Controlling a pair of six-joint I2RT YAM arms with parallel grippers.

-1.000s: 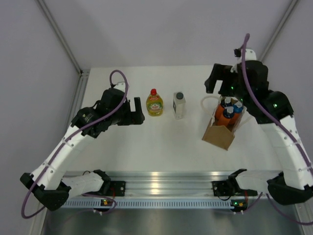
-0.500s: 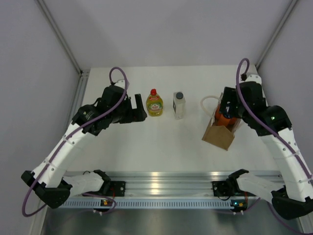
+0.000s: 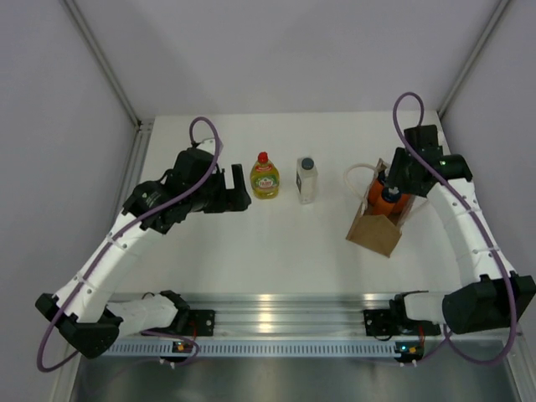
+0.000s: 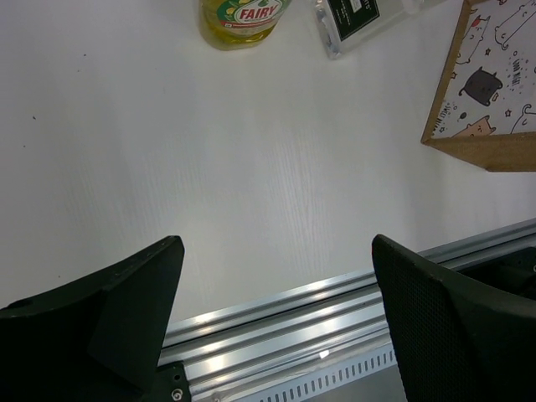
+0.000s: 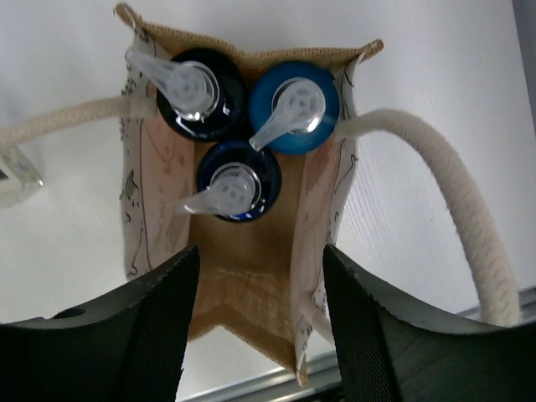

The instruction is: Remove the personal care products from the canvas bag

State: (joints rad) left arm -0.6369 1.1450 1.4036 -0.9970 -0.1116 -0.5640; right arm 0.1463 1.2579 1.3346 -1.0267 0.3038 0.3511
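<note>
The canvas bag (image 3: pixel 374 230) stands upright at the right. Looking down into the canvas bag (image 5: pixel 251 285), I see three pump bottles with blue tops (image 5: pixel 201 92) (image 5: pixel 293 105) (image 5: pixel 239 180). Three orange bottles show in the bag's mouth from above. My right gripper (image 5: pixel 260 251) hangs over the bag's near end with its jaws partly apart, one on each side of the bag's width, nothing gripped. The yellow-green bottle (image 3: pixel 265 177) and the whitish bottle (image 3: pixel 306 180) stand on the table. My left gripper (image 3: pixel 239 186) is open just left of the yellow-green one.
White rope handles (image 5: pixel 452 209) (image 5: pixel 50 126) loop out from both sides of the bag. An aluminium rail (image 3: pixel 276 314) runs along the table's near edge. Grey walls close in the table on both sides and at the back.
My right arm has come down from behind the bag to right over its mouth, and its jaws have narrowed. The left arm has barely moved.
</note>
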